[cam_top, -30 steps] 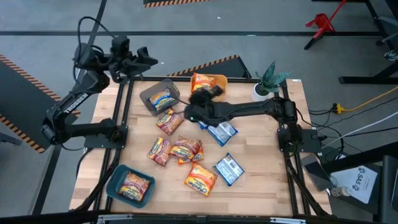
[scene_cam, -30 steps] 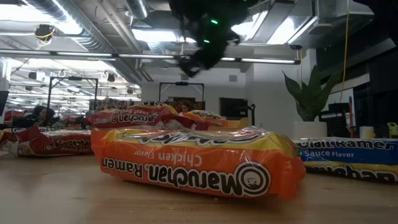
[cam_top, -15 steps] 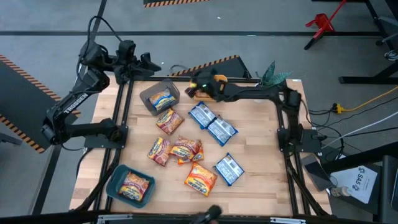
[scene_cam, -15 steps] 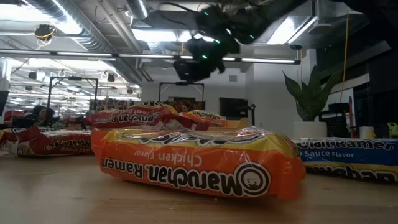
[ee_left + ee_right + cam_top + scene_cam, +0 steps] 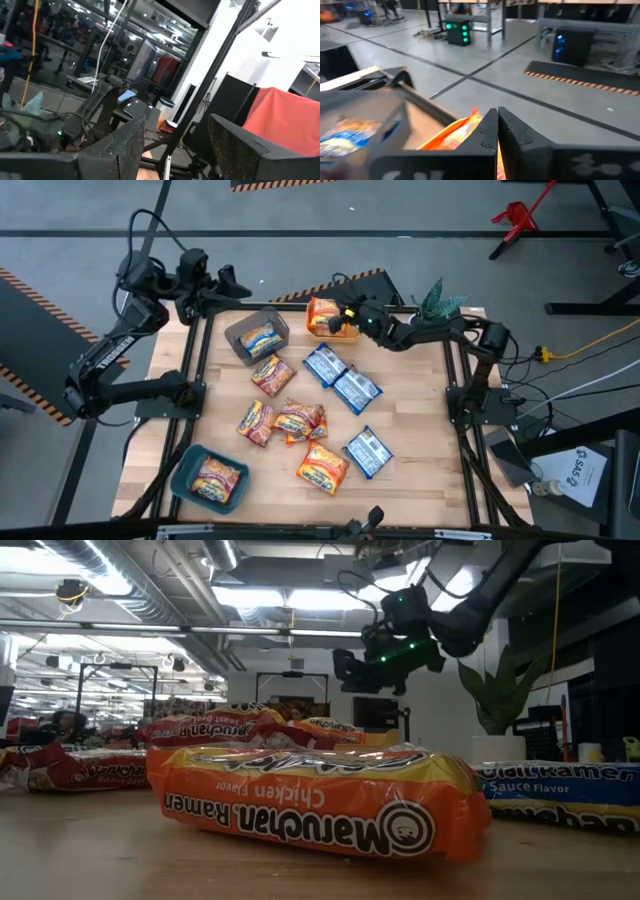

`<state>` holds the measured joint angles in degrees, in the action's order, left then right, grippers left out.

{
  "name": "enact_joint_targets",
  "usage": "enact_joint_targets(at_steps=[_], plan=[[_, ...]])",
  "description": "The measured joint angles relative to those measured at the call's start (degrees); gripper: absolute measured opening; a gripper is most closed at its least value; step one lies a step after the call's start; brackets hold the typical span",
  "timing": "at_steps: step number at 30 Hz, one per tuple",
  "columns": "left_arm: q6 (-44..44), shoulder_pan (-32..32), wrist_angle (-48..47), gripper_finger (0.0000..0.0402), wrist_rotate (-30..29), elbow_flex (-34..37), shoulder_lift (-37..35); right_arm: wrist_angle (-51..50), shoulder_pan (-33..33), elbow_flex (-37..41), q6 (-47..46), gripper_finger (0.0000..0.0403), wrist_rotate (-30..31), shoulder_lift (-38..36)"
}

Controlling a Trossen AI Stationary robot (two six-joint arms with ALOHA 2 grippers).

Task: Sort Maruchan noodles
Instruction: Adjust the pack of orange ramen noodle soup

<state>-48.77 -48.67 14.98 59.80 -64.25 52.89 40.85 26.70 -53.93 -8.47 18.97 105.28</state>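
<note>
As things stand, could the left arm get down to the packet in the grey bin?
Probably yes. The left gripper, open and empty, hangs off the table's far left corner, close to the grey bin. The packet lies uncovered in it, and the right gripper, shut, is over by the orange bin.

Bins: 3, one grey bin (image 5: pixel 238 340), one orange bin (image 5: pixel 354 308), one teal bin (image 5: pixel 184 472), with 1 Maruchan packet visible inside each. Loose on the table (image 5: pixel 420 440): 3 blue packets (image 5: pixel 357 390), plus about 5 orange or red-pink packets (image 5: pixel 322 468); the middle cluster (image 5: pixel 300 420) overlaps, looks like 2 there, exact count can't be told. That makes roughly 11 packets in all, and 1 potted plant (image 5: pixel 432 308) at the far right corner
</note>
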Motion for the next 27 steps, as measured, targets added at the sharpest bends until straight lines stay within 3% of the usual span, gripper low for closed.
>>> enact_joint_targets(at_steps=[5, 14, 27], plan=[[0.0, 0.0, -0.2, 0.0210, -0.5, 0.3, -0.1, 0.1, -0.1, -1.0, -0.6, 0.0000, -4.1, 2.6], [0.0, 0.0, -1.4, 0.0210, -0.4, 0.4, -0.1, -1.0, -0.1, -3.6, -3.1, 0.0000, -5.8, 7.5], [4.4, 0.0, -7.8, 0.0210, -0.9, 0.4, -0.1, -20.0, -0.1, -11.4, 0.5, 0.0000, -9.6, 8.3]])
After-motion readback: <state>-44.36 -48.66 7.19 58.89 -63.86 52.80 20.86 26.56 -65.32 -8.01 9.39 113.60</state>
